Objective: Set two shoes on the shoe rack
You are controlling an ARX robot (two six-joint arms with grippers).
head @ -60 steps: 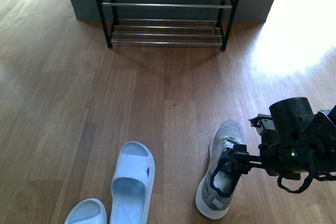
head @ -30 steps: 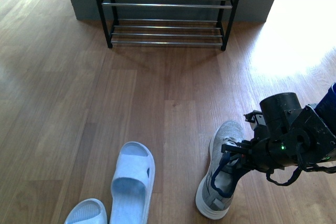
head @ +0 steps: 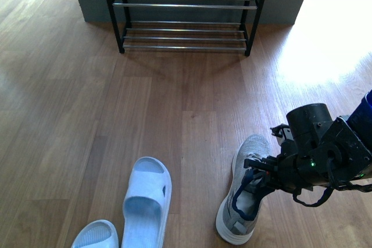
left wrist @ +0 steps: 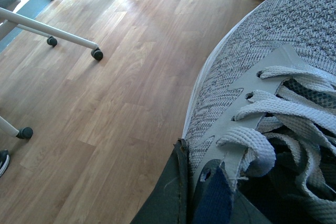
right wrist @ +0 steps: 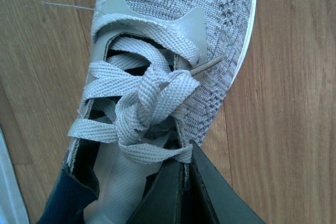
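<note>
Leftward and a touch toward the rack: that is how the right arm has shifted over the last second, while the grey sneaker (head: 249, 154) in its grasp has barely changed place.

The right gripper (head: 256, 173) sits at the sneaker's opening. In the right wrist view its two dark fingers (right wrist: 218, 203) are clamped on the side wall of the upper just behind the laces (right wrist: 142, 103), one finger inside the shoe and one outside. The sneaker lies at the near right of the wooden floor (head: 87, 114), toe toward the shoe rack (head: 185, 5) and heel nearest the robot. Whether its sole has left the floor cannot be told.

The rack stands against the far wall, well apart from the sneaker, and its chrome bars carry nothing. A white slipper (head: 145, 201) lies on the floor to the left of the sneaker, apart from it, and the toe of a second slipper (head: 96, 236) shows at the near edge, just beside the first.

The left arm is out of the front view. Its wrist camera shows the other sneaker (left wrist: 273, 35) very close, filling the frame's side, with the left gripper (left wrist: 207, 195) closed on the rim of the opening beside the lace eyelets, navy lining pinched between the fingers. Behind it run wood floor and chair legs (left wrist: 58, 27) on black casters.
</note>
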